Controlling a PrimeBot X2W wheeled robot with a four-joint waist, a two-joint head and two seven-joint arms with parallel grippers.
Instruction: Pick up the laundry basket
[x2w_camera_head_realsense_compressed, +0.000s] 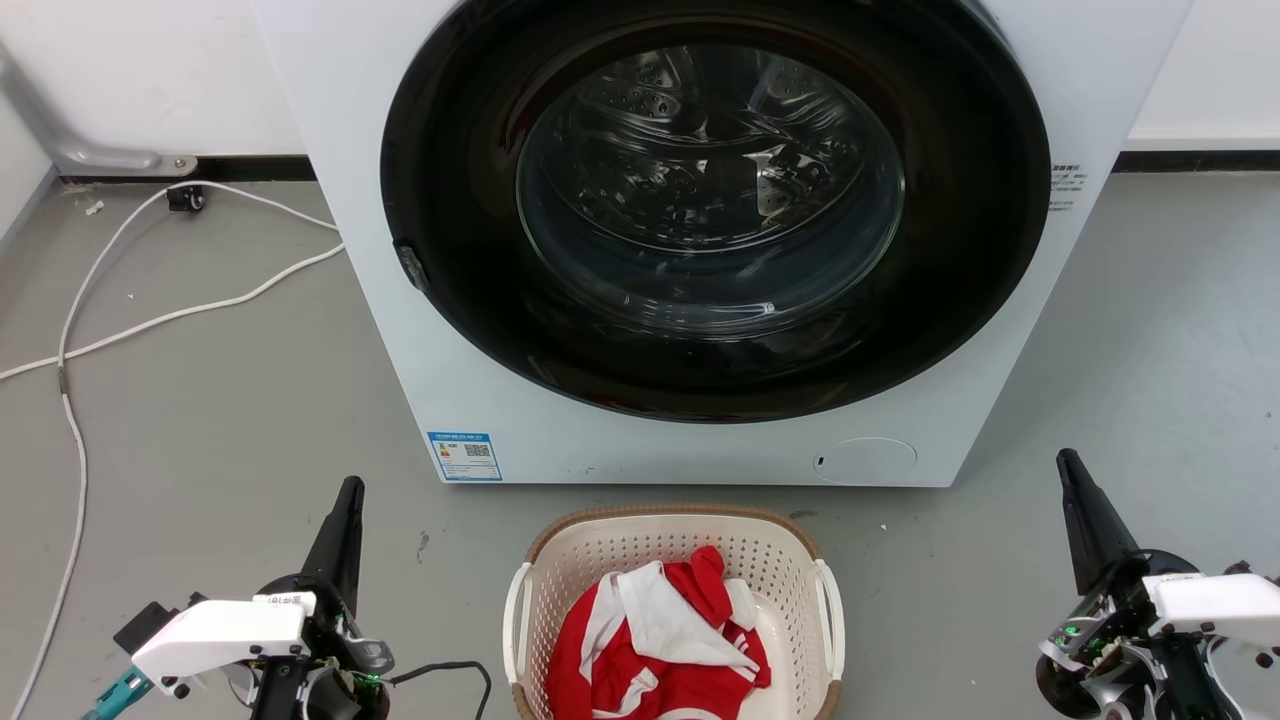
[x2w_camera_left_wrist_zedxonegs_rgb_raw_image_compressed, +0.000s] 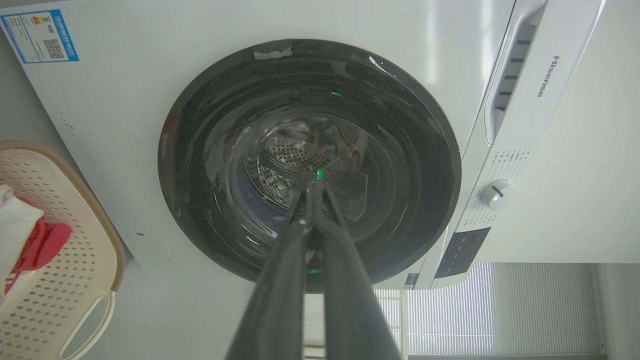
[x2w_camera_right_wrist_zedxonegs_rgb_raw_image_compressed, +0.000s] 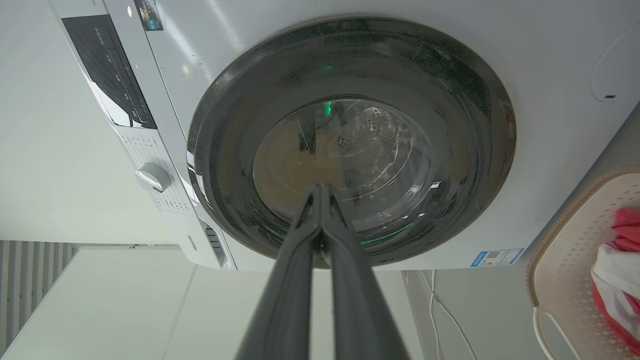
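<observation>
Basket, washer, cable on grey floor

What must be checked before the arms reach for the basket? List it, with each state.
1. Laundry basket upright on the floor, between the arms: ok.
2. Side handles free of cloth: ok.
3. Left hand open for a handle: not ok, shut.
4. Right hand open: not ok, shut.
5. Red-and-white clothes inside the rim: ok.
6. Basket's near edge: cannot tell, cut off by the picture.
</observation>
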